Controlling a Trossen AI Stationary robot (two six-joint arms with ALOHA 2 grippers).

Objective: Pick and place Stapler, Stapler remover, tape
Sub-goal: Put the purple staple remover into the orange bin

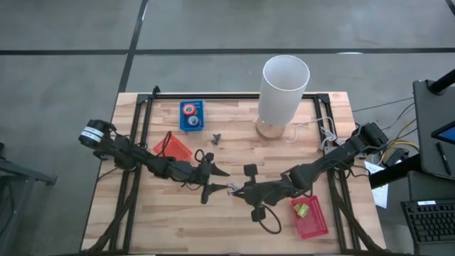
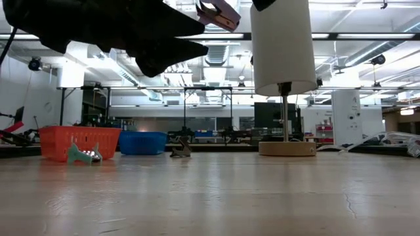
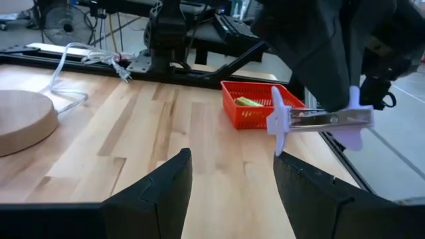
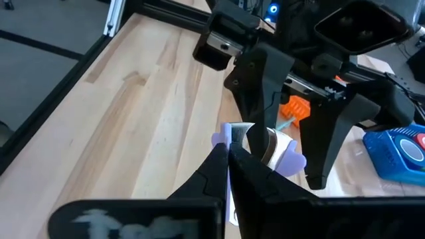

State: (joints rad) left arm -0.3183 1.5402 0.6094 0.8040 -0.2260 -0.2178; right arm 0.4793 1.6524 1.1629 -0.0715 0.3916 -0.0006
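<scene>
High view has both arms reaching in high over the wooden table (image 1: 178, 213) and meeting near its middle, on the side of the white lamp (image 1: 284, 89) away from the table's back edge. The right gripper (image 1: 237, 189) is clamped on a pale lilac stapler remover (image 3: 319, 119), carried clear of the boards; in the left wrist view its metal jaws run level, with plastic wings at either end. The left gripper (image 1: 213, 179) faces it just beside, fingers about half open and holding nothing, the remover lying about level with the gap between them.

Far from the lamp toward the right front corner sits a red basket (image 1: 311, 217) with a yellow-green piece (image 1: 301, 210) inside. Left of the lamp, by the back edge, a blue bin (image 1: 191, 116) holds two tape rolls (image 1: 190, 109), one reddish and one blue. A small dark object (image 1: 215, 136), possibly the stapler though too small to be sure, rests between the bin and the lamp. An orange basket (image 1: 173, 149) lies partly under the left arm. Bare boards stretch along the front edge beneath the grippers.
</scene>
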